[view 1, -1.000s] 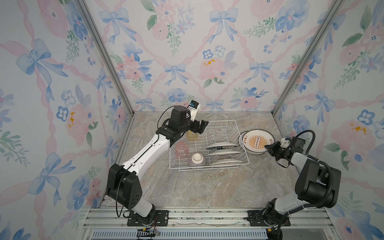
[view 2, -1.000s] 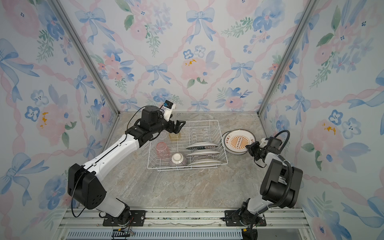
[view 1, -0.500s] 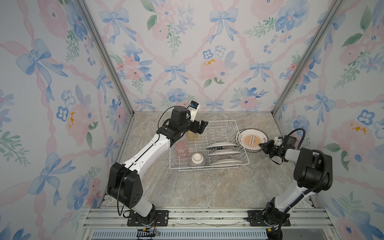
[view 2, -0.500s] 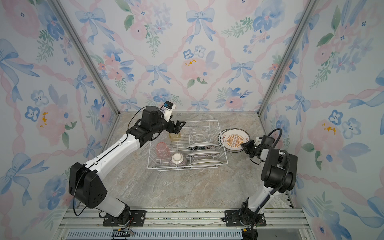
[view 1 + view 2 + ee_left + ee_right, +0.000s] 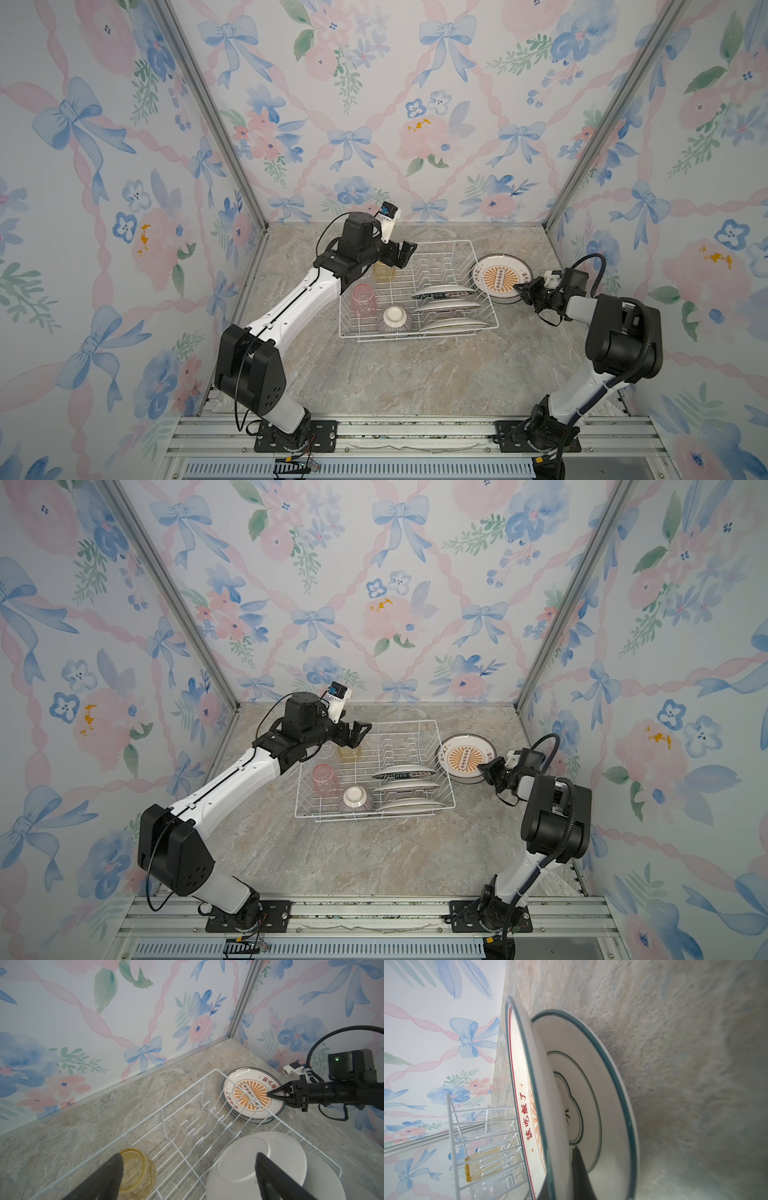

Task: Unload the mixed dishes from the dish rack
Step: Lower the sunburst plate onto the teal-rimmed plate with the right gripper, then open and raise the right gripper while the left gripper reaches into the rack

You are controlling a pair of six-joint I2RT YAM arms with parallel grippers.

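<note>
The white wire dish rack holds three plates on edge, an upturned striped bowl, a pink tumbler and a yellow tumbler. My left gripper hangs open over the rack's back left corner, above the yellow tumbler, with nothing in it. Right of the rack, my right gripper is shut on the rim of an orange-sunburst plate. That plate is tilted over a green-rimmed plate lying on the table.
The marble table stretches bare in front of the rack. Flowered walls close in on three sides, and the right wall is close behind the right arm. A clear tumbler shows under the left arm.
The right gripper has carried the sunburst plate a little to the left, toward the rack. The left arm has stayed where it was, still open.
</note>
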